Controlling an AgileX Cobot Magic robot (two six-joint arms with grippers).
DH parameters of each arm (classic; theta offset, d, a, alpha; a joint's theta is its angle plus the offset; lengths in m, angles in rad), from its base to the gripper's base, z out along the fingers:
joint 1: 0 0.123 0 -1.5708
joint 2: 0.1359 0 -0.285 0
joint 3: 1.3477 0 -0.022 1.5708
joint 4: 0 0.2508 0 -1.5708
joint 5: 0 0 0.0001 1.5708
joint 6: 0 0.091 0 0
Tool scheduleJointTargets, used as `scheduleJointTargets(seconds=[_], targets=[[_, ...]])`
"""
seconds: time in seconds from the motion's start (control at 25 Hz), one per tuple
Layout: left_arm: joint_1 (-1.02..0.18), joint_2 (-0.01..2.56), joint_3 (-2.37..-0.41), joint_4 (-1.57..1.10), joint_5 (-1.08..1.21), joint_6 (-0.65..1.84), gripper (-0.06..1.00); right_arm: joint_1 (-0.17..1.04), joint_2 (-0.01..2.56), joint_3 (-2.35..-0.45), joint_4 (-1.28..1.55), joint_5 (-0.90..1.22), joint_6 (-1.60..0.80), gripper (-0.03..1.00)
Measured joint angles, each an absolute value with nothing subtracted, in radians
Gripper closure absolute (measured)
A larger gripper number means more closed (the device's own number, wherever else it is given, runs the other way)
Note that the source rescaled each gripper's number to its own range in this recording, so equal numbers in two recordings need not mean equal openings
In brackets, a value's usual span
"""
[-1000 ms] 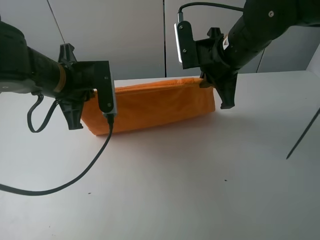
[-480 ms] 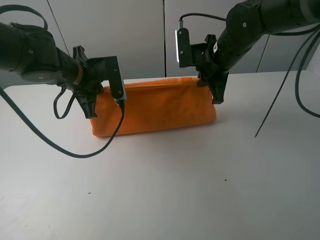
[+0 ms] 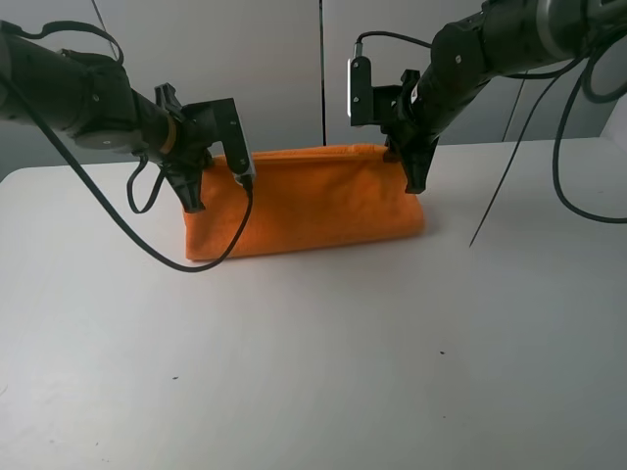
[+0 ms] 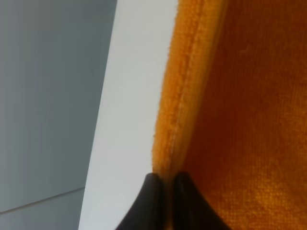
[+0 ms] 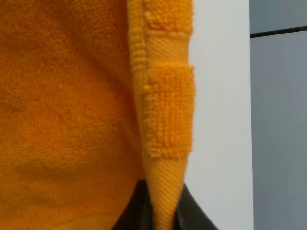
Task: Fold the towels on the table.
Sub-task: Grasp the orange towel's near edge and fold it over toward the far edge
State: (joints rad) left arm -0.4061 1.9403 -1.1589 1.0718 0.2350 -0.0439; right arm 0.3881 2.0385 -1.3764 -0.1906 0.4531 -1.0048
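Note:
The orange towel [image 3: 313, 201] hangs by its top edge between my grippers over the far side of the white table [image 3: 323, 362]. My left gripper [image 3: 194, 192] is shut on the towel's left end; the wrist view shows its dark fingertips [image 4: 152, 191] pinching the doubled orange edge [image 4: 177, 110]. My right gripper [image 3: 411, 174] is shut on the towel's right end; the wrist view shows the woven band [image 5: 165, 148] clamped between dark fingertips [image 5: 136, 211]. The white label is hidden.
Grey wall panels [image 3: 284, 78] stand close behind the table's far edge. Black cables [image 3: 147, 245] hang from the left arm onto the table, and thin cables [image 3: 505, 181] trail from the right arm.
Both grippers have carried the towel's held edge away from the camera toward the far edge, and the towel has shifted back and now hangs lower.

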Motion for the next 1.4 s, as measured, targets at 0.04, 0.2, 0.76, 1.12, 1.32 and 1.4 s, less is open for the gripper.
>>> scheduleJointTargets(seconds=[0.04, 0.2, 0.76, 1.12, 1.32, 1.4], targets=[[-0.404, 1.954, -1.166, 1.072, 0.231, -0.045, 0.94, 0.388, 2.048, -1.383, -0.191, 0.453, -1.005, 0.97], [-0.39, 1.998, -1.204, 1.076, 0.216, -0.057, 0.94, 0.38, 2.08, -1.392, -0.189, 0.436, -1.005, 0.97], [-0.38, 2.12, -1.295, 1.096, 0.185, -0.092, 0.94, 0.359, 2.157, -1.397, -0.191, 0.377, -1.005, 0.97], [-0.363, 2.189, -1.369, 1.098, 0.163, -0.094, 0.94, 0.347, 2.188, -1.408, -0.198, 0.339, -1.005, 0.97], [-0.358, 2.207, -1.379, 1.127, 0.119, -0.094, 0.94, 0.337, 2.188, -1.408, -0.198, 0.334, -1.005, 0.97], [-0.354, 2.209, -1.379, 1.133, 0.099, -0.094, 0.94, 0.333, 2.188, -1.408, -0.201, 0.334, -1.006, 0.97]])
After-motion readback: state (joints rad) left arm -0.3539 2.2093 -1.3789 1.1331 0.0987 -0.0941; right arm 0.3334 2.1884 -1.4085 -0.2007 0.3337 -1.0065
